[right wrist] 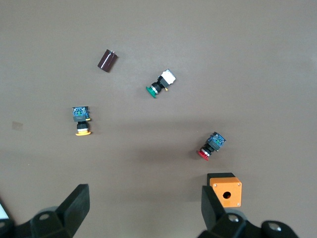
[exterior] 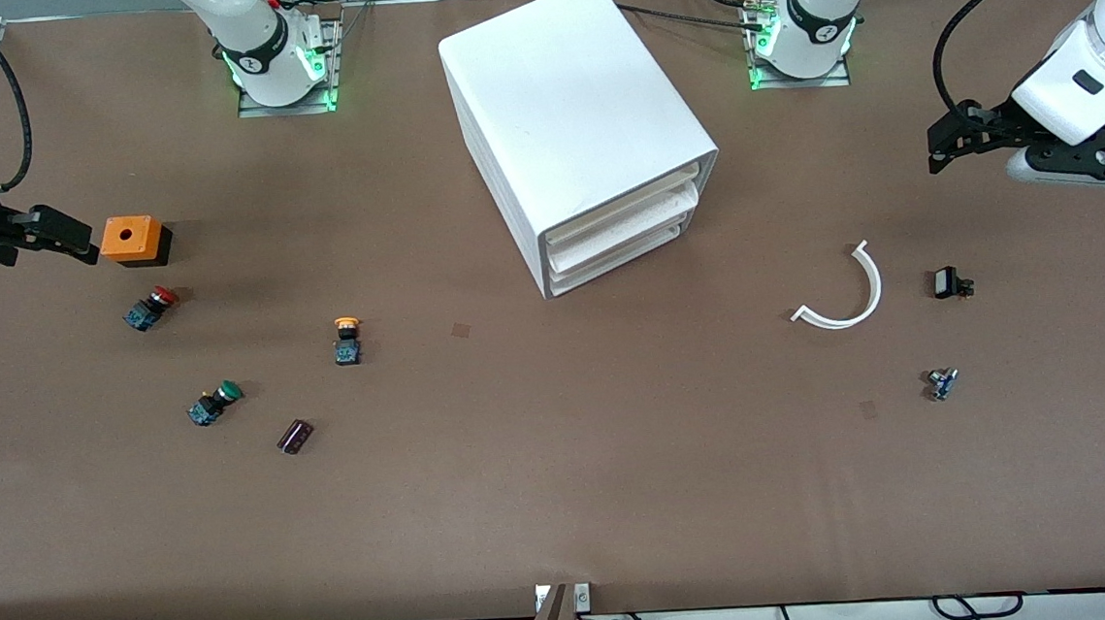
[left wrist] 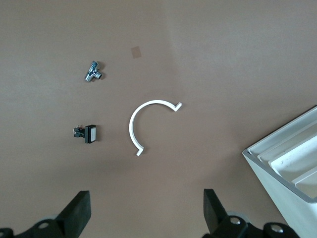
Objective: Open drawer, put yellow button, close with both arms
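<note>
Both grippers hang with jaws spread, holding nothing: left gripper [exterior: 939, 142] over its bench end, right gripper [exterior: 71, 237] beside the orange box [exterior: 132, 239]. I see the drawer [exterior: 628, 203] shut; the yellow button [exterior: 347, 340] lies nearer the camera, toward the right arm, so I judge nothing started

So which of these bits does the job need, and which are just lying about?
Needed:
top drawer, shut
yellow button
left gripper and right gripper, both open and waiting

Lying about:
red button
green button
orange box
white curved strip
</note>
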